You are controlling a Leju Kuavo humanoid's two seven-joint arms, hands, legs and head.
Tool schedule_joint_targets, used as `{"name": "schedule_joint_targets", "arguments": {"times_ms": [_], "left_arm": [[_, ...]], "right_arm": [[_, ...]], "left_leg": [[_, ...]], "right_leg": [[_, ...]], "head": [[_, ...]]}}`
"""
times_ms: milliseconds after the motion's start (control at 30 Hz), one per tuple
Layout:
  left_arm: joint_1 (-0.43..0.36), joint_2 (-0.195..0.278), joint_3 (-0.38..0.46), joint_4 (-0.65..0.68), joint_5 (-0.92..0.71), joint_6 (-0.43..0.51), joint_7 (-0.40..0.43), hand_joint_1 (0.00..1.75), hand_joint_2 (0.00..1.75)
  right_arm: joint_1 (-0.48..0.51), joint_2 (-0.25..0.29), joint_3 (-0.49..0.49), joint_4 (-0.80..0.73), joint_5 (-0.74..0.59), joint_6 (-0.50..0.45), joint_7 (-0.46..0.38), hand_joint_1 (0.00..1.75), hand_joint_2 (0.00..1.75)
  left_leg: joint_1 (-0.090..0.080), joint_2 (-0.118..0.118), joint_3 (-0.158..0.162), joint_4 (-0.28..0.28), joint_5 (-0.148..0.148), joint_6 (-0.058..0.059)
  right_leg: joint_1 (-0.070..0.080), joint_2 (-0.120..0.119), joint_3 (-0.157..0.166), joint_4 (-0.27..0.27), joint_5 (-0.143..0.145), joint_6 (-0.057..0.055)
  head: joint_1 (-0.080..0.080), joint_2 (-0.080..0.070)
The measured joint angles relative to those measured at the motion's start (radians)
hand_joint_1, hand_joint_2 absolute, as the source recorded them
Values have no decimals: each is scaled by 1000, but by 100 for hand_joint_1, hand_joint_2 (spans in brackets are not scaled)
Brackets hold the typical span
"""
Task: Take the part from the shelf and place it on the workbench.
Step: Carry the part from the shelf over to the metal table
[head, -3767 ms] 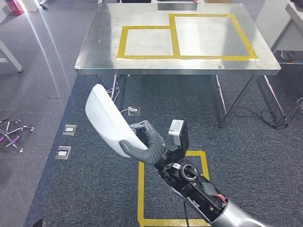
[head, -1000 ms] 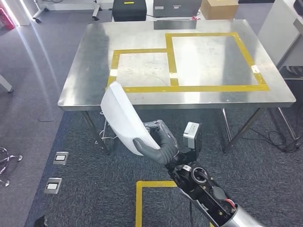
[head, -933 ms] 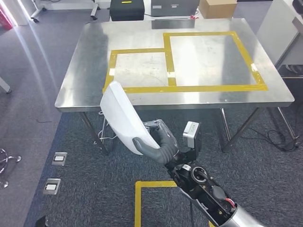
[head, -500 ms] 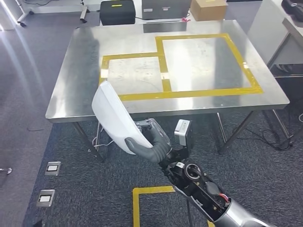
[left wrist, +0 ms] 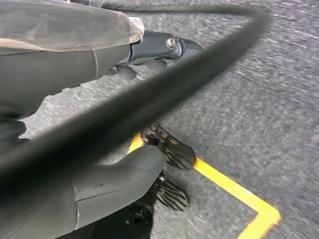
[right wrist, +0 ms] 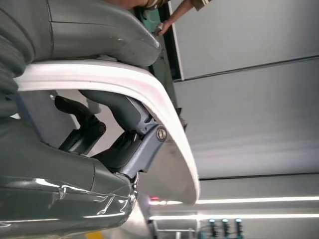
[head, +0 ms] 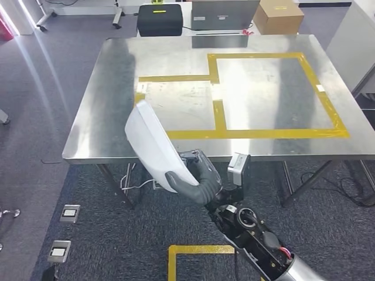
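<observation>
Right hand grips white part near workbench edge — wrist view shows fingers beneath part.

The workbench stands ahead, with a taped outline on its top. Before its near edge, over the carpet, the right hand holds the part, whose upper end overlaps that edge. Behind the workbench on a white desk sit a case and, right of it, a cardboard box. Floor sockets lie left of the hand.
</observation>
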Motion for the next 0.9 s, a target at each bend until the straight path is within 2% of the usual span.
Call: {"name": "schedule_joint_targets", "arguments": {"times_ms": [67, 100, 133, 200, 233, 267, 300, 367, 400, 433, 533, 567, 600, 633, 700, 733, 767, 800, 900], "left_arm": [[-1, -1, -1, 0, 0, 0, 0, 0, 175], [-2, -2, -1, 0, -1, 1, 0, 0, 175], [-4, -3, -1, 0, -1, 1, 0, 0, 175], [-6, -3, -1, 0, -2, 1, 0, 0, 175], [-5, -3, -1, 0, -3, 2, 0, 0, 175], [-3, -2, -1, 0, -2, 2, 0, 0, 175], [-1, -2, -1, 0, -2, 3, 0, 0, 175], [1, 0, -2, 0, -1, 5, 0, 0, 175], [1, 1, -2, 0, 0, 5, 0, 0, 175], [1, 1, -2, 0, 2, 6, 0, 0, 175], [1, 1, -2, 0, 6, 6, 1, 0, 175], [2, 1, -2, 0, 7, 6, 1, 0, 175], [2, 1, -2, 0, 7, 6, 2, 0, 175], [2, 2, -2, 0, 8, 7, 2, 0, 175], [2, 3, -2, 0, 9, 8, 2, 0, 175], [2, 3, -2, 0, 10, 9, 2, 0, 175], [3, 3, -2, 0, 11, 9, 2, 0, 175], [3, 3, -2, 0, 12, 9, 2, 0, 175], [2, 2, -2, 0, 13, 10, 1, 0, 175]], "right_arm": [[0, 0, -1, -3, 1, 0, 0, 175, 175], [-1, 0, -1, -5, 1, 0, 0, 175, 175], [-2, 0, 0, -6, 1, 0, -1, 175, 175], [0, 0, 0, -7, 2, 0, 0, 175, 175], [1, 0, 0, -7, 2, 1, 0, 175, 175], [3, 0, 0, -7, 2, 1, 1, 175, 175], [4, 0, 0, -7, 2, 1, 1, 175, 175], [4, 0, 0, -7, 3, 3, 1, 175, 175], [4, 0, 0, -7, 4, 5, 1, 175, 175], [4, 0, 0, -8, 5, 7, 1, 175, 175], [4, 1, 0, -9, 8, 10, 0, 175, 175], [4, 1, 0, -9, 8, 11, 0, 175, 175], [3, 1, 0, -9, 8, 11, 0, 175, 175], [2, 1, 0, -10, 8, 11, -1, 175, 175], [3, 1, 0, -9, 8, 12, -1, 175, 175], [5, 1, 0, -9, 8, 12, -1, 175, 175], [6, 1, 0, -9, 8, 14, -1, 175, 175], [7, 1, 1, -9, 8, 15, -1, 175, 175], [5, 1, 1, -8, 8, 20, -2, 175, 175]], "left_leg": [[2, 1, -8, 30, 4, -9], [3, 1, -28, 67, 3, -13], [4, 0, -62, 123, -9, -18], [6, 0, -150, 247, -56, -27], [7, 0, -186, 284, -76, -30], [8, 0, -208, 288, -78, -32], [9, 1, -211, 256, -55, -33], [11, 2, -181, 119, 47, -32], [10, 5, -165, 58, 80, -28], [7, 6, -154, 18, 102, -22], [5, 8, -141, 0, 100, 3], [7, 8, -132, -3, 98, 10], [7, 8, -122, -4, 94, 17], [7, 8, -112, -6, 89, 23], [4, 7, -96, -6, 74, 29], [3, 7, -87, -6, 66, 30], [2, 6, -76, -6, 57, 29], [2, 5, -62, -6, 47, 29], [0, 1, -24, -7, 19, 22]], "right_leg": [[-4, 2, 24, -18, 3, -8], [-6, 2, 37, -27, 3, -11], [-9, 2, 47, -35, 0, -14], [-9, 1, 60, -40, -10, -19], [-9, 3, 67, -40, -17, -20], [-10, 4, 75, -40, -25, -20], [-10, 6, 85, -40, -33, -19], [-11, 7, 106, -40, -53, -13], [-10, 8, 114, -39, -63, -8], [-9, 7, 118, -39, -74, -3], [-6, 6, 131, -31, -89, 15], [-6, 5, 130, -16, -93, 20], [-7, 3, 114, 18, -104, 25], [-9, 2, 84, 76, -122, 30], [-12, 1, 1, 220, -174, 36], [-13, 0, -35, 266, -194, 37], [-13, 0, -56, 278, -197, 36], [-13, 0, -60, 251, -177, 34], [-9, 0, -23, 62, -36, 15]], "head": [[0, 0], [-3, 0], [-8, 0], [-21, 0], [-25, 0], [-29, 0], [-34, 0], [-44, 0], [-49, 0], [-52, 0], [-48, 0], [-45, 0], [-40, 0], [-34, 0], [-24, 0], [-20, 0], [-17, 0], [-13, 0], [1, 0]]}}
